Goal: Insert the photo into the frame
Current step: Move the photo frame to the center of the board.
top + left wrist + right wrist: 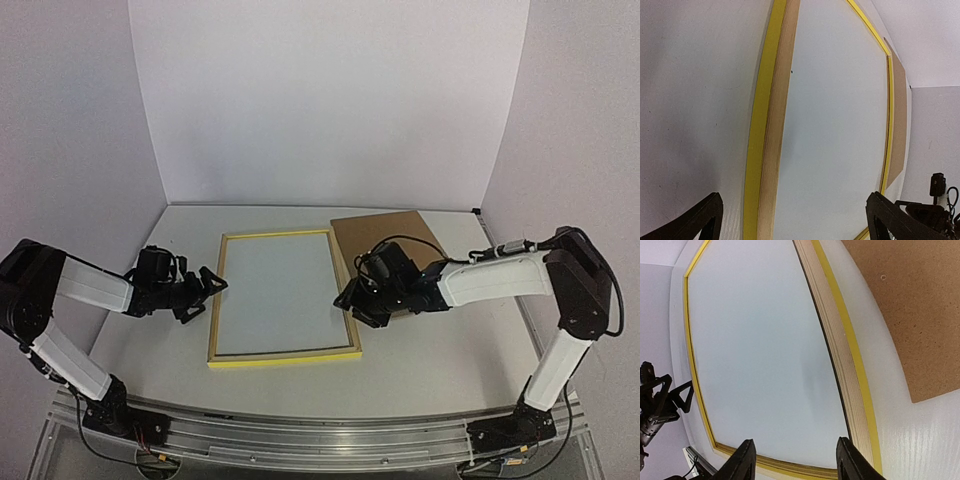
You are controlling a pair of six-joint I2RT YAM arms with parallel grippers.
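The frame (285, 356), with thin yellow wooden edges, lies flat on the table between both arms. A plain pale white surface (280, 290) fills its inside; I cannot tell whether this is the photo's white back, and no mountain print shows in any view. My left gripper (208, 284) is open and empty just outside the frame's left edge (757, 140), and it shows in the left wrist view (792, 217). My right gripper (346, 299) is open and empty over the frame's right edge (855, 365), its jaws (795, 452) above the white surface (760, 350).
A brown backing board (385, 232) lies flat at the frame's far right corner; it also shows in the left wrist view (897, 125) and the right wrist view (910, 305). White walls close the back and sides of the table.
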